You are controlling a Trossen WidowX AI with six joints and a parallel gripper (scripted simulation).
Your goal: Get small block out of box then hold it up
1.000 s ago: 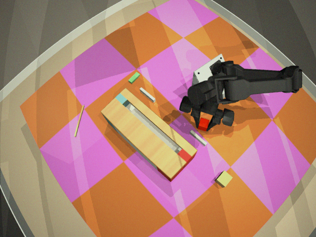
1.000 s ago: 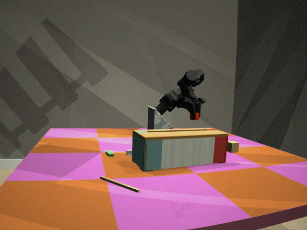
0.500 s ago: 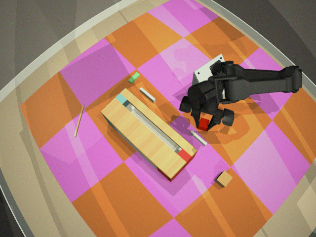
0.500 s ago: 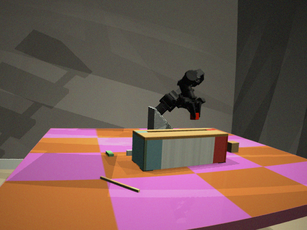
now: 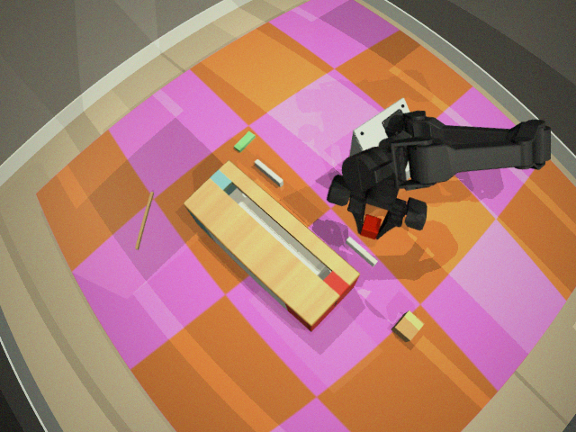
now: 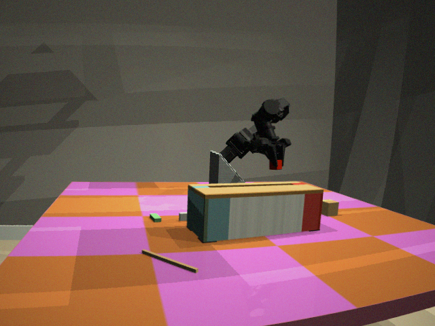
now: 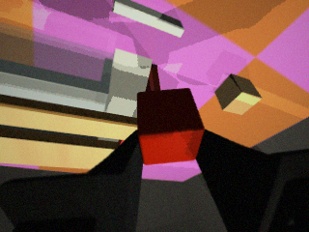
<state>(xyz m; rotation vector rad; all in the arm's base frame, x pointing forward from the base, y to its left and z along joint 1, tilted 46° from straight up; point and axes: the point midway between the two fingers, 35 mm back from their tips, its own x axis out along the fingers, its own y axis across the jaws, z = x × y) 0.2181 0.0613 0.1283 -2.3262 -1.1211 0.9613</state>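
The small red block point(image 5: 371, 226) point(image 6: 278, 164) point(image 7: 171, 128) is between the fingertips of my black gripper point(image 5: 371, 228) point(image 6: 276, 164) point(image 7: 171, 140), which is shut on it. Block and gripper are in the air, higher than the box top in the exterior view and off the box's long slotted side in the top view. The long box point(image 5: 260, 246) point(image 6: 263, 191) stands upright on the table, with a wooden top with a slot, a teal end and a red end. No block shows in the visible part of the slot; much of the inside is hidden.
One white bar point(image 5: 361, 251) point(image 7: 149, 18) lies near the box's red end, another white bar point(image 5: 268, 173) nearer the teal end. A green block point(image 5: 244, 141) point(image 6: 155, 217), a wooden cube point(image 5: 408, 326) point(image 6: 329, 207) point(image 7: 238, 95) and a thin stick point(image 5: 144, 220) point(image 6: 169, 261) lie on the table.
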